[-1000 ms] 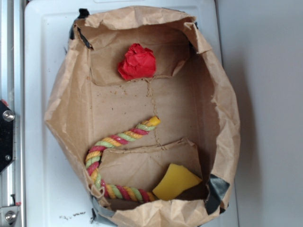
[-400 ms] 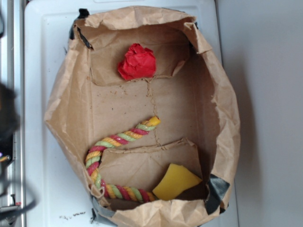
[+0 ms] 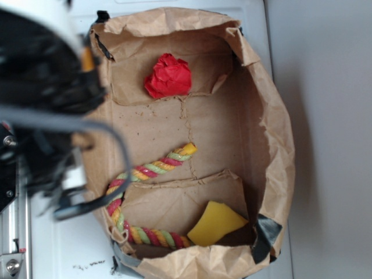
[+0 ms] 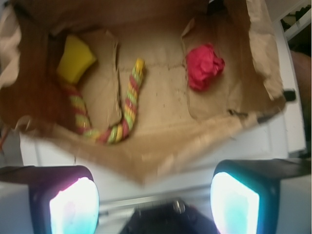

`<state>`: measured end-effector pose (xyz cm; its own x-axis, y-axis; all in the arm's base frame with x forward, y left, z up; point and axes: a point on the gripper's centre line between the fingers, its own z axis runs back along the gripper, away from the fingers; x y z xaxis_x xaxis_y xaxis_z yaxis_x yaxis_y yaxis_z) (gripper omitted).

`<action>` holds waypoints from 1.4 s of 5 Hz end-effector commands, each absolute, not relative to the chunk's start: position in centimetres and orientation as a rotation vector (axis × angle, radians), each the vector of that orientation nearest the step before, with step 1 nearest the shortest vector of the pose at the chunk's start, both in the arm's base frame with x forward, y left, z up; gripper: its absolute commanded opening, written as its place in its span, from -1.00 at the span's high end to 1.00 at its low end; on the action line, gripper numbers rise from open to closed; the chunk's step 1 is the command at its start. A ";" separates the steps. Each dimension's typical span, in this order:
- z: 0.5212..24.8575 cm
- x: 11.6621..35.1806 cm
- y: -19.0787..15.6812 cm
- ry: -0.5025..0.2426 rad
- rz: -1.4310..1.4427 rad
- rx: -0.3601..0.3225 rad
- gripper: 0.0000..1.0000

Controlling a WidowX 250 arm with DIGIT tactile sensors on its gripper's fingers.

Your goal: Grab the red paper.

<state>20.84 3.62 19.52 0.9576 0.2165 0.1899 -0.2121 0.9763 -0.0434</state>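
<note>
Approaching is the step in hand: the gripper [image 4: 155,195] sits outside the paper bag [image 4: 161,151], above its near rim, and must travel forward and to the right to reach the red paper [image 4: 204,66]. In the wrist view the red paper lies ahead of the gripper and toward its right finger, on the bag floor next to a folded flap, close to the bag's right wall. To do this well, my judgement is that the gripper should clear the near rim with height to spare before descending, since the crumpled edge stands up between the fingers and the target and could snag or drag the whole bag. Centre the ball between the two pads [image 4: 74,207] first, then descend straight; the ball is wrinkled and light, so a late sideways correction would probably push it against the flap or wall instead of capturing it. The rope [image 4: 127,105] lies ahead and to the left of the gripper, well apart from the ball, and the yellow piece [image 4: 75,62] sits farther left still; neither crosses the direct path. Gripper state: fingers spread wide, nothing between them, touching nothing visible. In the exterior view the arm [image 3: 40,99] appears as a dark blur over the bag's edge, the red paper [image 3: 168,76] untouched, so the grasp is not yet begun.
</note>
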 end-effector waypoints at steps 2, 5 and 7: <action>17.1 24.7 6.2 -0.230 0.373 -0.038 -1.00; 12.9 27.3 8.3 -0.213 0.493 0.003 -1.00; 10.5 28.3 11.0 -0.188 0.542 0.053 -1.00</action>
<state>27.80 9.81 8.96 0.8564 0.4973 0.1390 -0.5036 0.8639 0.0117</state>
